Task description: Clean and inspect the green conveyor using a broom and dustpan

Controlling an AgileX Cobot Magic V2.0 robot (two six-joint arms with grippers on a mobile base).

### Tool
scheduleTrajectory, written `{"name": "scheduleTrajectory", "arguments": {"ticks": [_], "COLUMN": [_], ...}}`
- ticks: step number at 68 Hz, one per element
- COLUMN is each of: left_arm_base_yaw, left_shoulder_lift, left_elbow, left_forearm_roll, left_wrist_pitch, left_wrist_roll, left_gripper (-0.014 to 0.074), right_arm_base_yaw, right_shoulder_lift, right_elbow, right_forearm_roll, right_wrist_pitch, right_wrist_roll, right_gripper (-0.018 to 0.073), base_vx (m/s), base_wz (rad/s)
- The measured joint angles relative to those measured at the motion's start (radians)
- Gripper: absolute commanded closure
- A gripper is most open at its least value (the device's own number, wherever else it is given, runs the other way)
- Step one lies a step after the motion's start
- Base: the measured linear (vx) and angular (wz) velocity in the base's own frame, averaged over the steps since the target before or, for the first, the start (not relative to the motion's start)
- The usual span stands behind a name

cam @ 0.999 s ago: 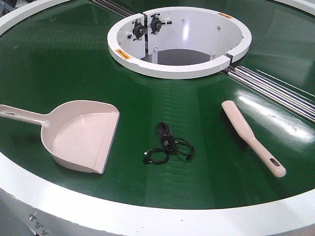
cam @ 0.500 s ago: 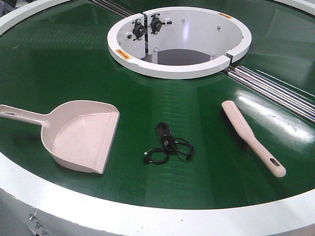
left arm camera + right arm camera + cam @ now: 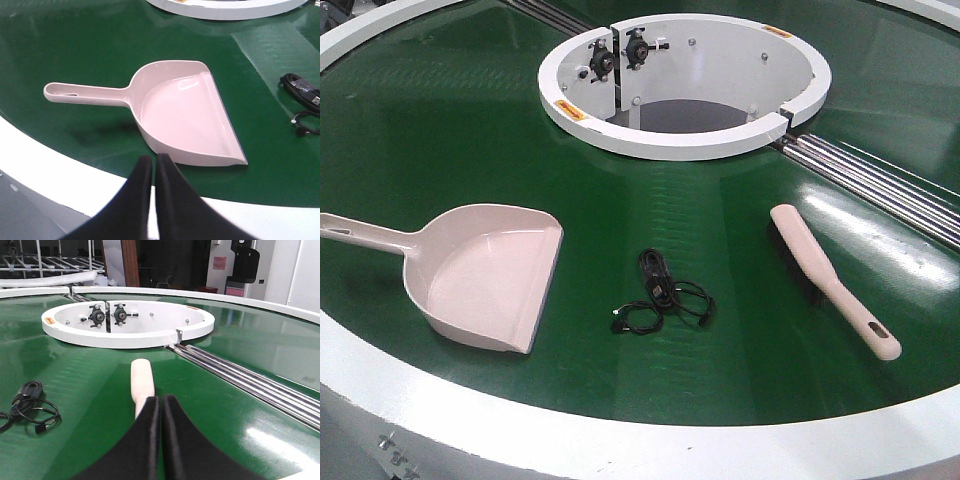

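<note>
At lower left of the front view the dustpan (image 3: 485, 275) lies on the green conveyor table (image 3: 440, 130), the broom (image 3: 825, 275) at right. Both the left hand (image 3: 154, 162) and the right hand (image 3: 160, 402) are clenched, empty.

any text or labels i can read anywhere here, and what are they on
No text is legible in any view.
Orange stickers on the white hub of the green conveyor: too small to read.
Pink wall sign in the background: blurred.
Broom, dustpan, black cable: no markings visible.
</note>
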Motion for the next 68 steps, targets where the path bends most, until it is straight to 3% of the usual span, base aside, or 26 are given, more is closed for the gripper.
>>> {"name": "scheduleTrajectory", "arguments": {"ticks": [10, 30, 35, 43, 53, 62, 68], "left_arm_base_yaw": [0.000, 0.000, 0.000, 0.000, 0.000, 0.000, 0.000], "left_shoulder_lift": [0.018, 0.036, 0.036, 0.036, 0.093, 0.240, 0.371], "left_elbow": [-0.002, -0.002, -0.002, -0.005, -0.084, -0.239, -0.340], "left_forearm_roll": [0.000, 0.000, 0.000, 0.026, 0.154, 0.232, 0.238], "left_wrist_pitch": [0.021, 0.043, 0.054, 0.070, 0.149, 0.329, 0.365], "left_wrist_roll": [0.000, 0.000, 0.000, 0.003, 0.028, 0.175, 0.279], "left_gripper": [0.0434, 0.0095, 0.0052, 0.0041, 0.0042, 0.0042, 0.0042], "right_arm_base_yaw": [0.000, 0.000, 0.000, 0.000, 0.000, 0.000, 0.000], "right_shoulder_lift": [0.000, 0.000, 0.000, 0.000, 0.000, 0.000, 0.000], "right_elbow": [0.000, 0.000, 0.000, 0.000, 0.000, 0.000, 0.000], "right_forearm_roll": [0.000, 0.000, 0.000, 0.000, 0.000, 0.000, 0.000], "right_wrist_pitch": [0.000, 0.000, 0.000, 0.000, 0.000, 0.000, 0.000], "right_wrist_roll": [0.000, 0.000, 0.000, 0.000, 0.000, 0.000, 0.000], "right_gripper": [0.0568, 0.0568, 0.0568, 0.0568, 0.0568, 0.0568, 0.0568], "base_vx": [0.00, 0.00, 0.00, 0.00, 0.00, 0.00, 0.00], "base_wz": [0.00, 0.00, 0.00, 0.00, 0.00, 0.00, 0.00]}}
